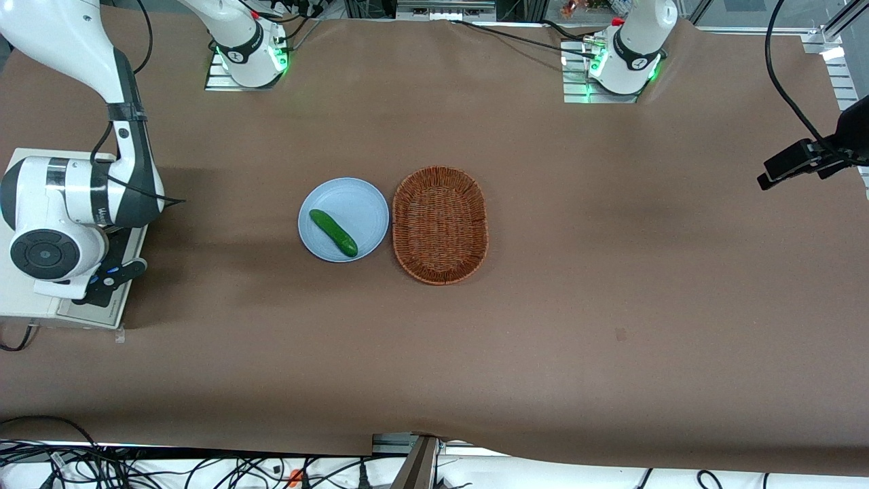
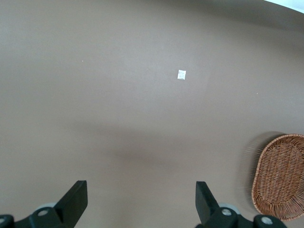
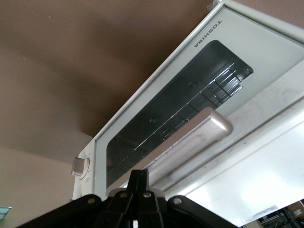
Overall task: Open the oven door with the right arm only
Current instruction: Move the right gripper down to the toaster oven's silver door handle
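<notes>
The rectangular cream-white oven door (image 3: 176, 102) with its dark glass window is set in the front of a small cream-white toaster oven (image 1: 20, 307), which stands at the working arm's end of the table. The door's face is turned toward the parked arm's end, and its long axis runs level along the oven's front. A wire rack is seen through the smooth, glossy glass. A rounded silver bar handle (image 3: 192, 137) of brushed metal lies parallel to the door's long edge. Whether the door is fully closed cannot be told.

The large white jointed right arm (image 1: 68, 204) with black bands is bent over the oven. Its black gripper (image 3: 138, 183) is held just in front of the door at one end of the handle, its fingers drawn together into a narrow point. Whether the handle is touched cannot be told.

Near the table's middle, on the brown cloth (image 1: 611, 272), a green cucumber (image 1: 333, 233) lies on a round pale-blue plate (image 1: 353, 200), just beside an oval woven wicker basket (image 1: 440, 224).
</notes>
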